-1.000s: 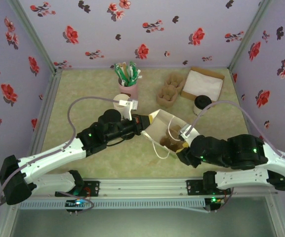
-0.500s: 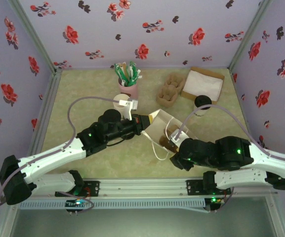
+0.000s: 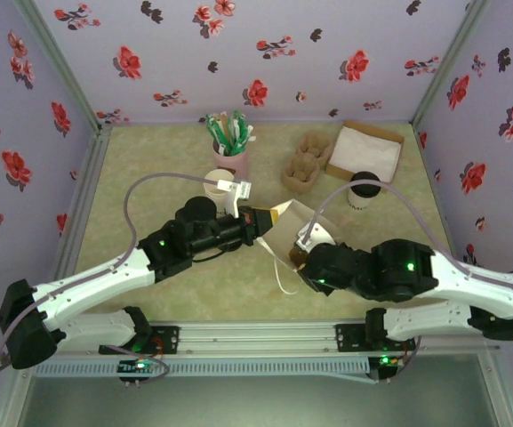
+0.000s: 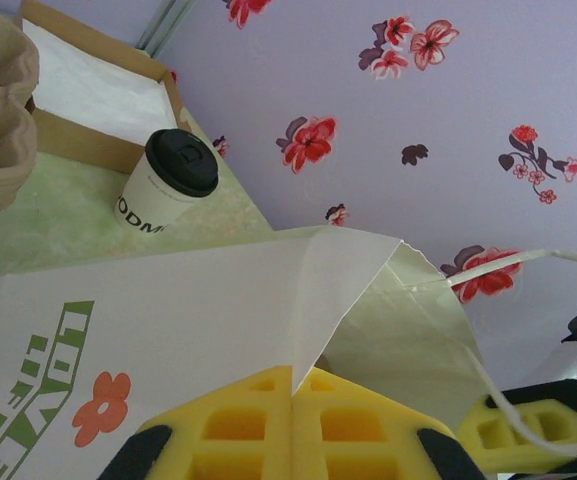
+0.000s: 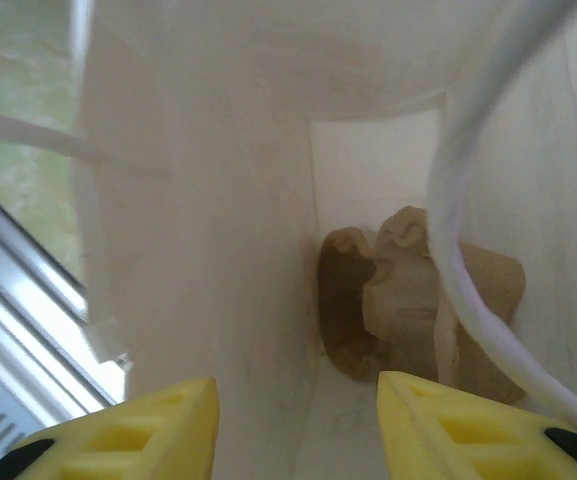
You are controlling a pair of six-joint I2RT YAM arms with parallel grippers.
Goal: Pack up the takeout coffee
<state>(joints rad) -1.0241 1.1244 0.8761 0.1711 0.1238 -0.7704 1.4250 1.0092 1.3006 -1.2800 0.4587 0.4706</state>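
The takeout coffee [image 3: 361, 189], a cream cup with a dark lid, stands upright on the table at the right, apart from both grippers; in the left wrist view the takeout coffee [image 4: 168, 180] sits beyond the bag. My left gripper [image 3: 260, 218] is shut on the rim of a white paper bag [image 3: 293, 228], pinching its edge [image 4: 298, 375]. My right gripper [image 3: 302, 258] sits at the bag's mouth. Its jaws [image 5: 298, 425] are open with nothing between them, looking into the bag at a brown pulp carrier [image 5: 398, 300] on the bottom.
A pink cup of green sachets [image 3: 231, 147] and a cream cup stack [image 3: 218, 185] stand behind the left arm. Another pulp carrier [image 3: 305, 165] and a cardboard tray of white napkins [image 3: 365, 151] lie at the back right. A white bag handle [image 5: 468, 250] loops past the right fingers.
My right arm has slid left and forward to the bag's mouth and its jaws have widened. The left gripper has kept its hold on the bag's rim.
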